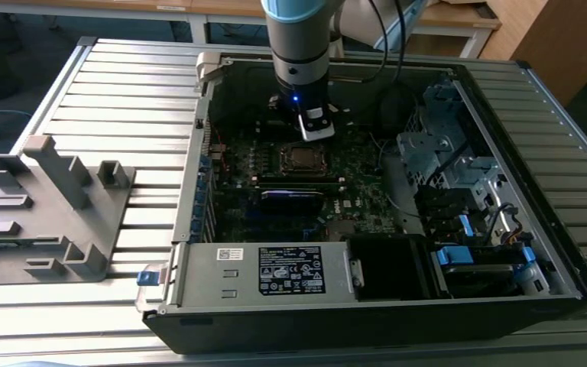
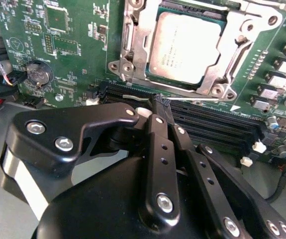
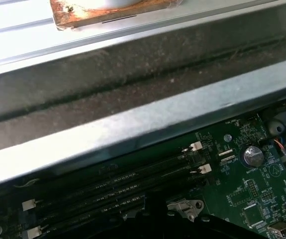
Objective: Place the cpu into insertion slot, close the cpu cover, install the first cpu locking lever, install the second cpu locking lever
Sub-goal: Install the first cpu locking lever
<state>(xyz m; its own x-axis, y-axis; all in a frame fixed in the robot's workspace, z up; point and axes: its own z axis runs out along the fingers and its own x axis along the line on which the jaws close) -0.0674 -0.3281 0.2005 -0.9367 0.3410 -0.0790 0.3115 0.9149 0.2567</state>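
My claw (image 2: pixel 163 102) is pinched shut, empty, just beside the socket, where the cpu (image 2: pixel 185 47) sits under the cover (image 2: pixel 230 47) (already closed).

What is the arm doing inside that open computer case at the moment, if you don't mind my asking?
The arm's end effector is down inside the open computer case, just above the motherboard beside the processor socket. In the second wrist view the cpu already sits in its slot, and the cpu cover lies closed around it. The end effector has its fingers together, tip at a thin metal lever that runs along the socket's edge by the memory slots.
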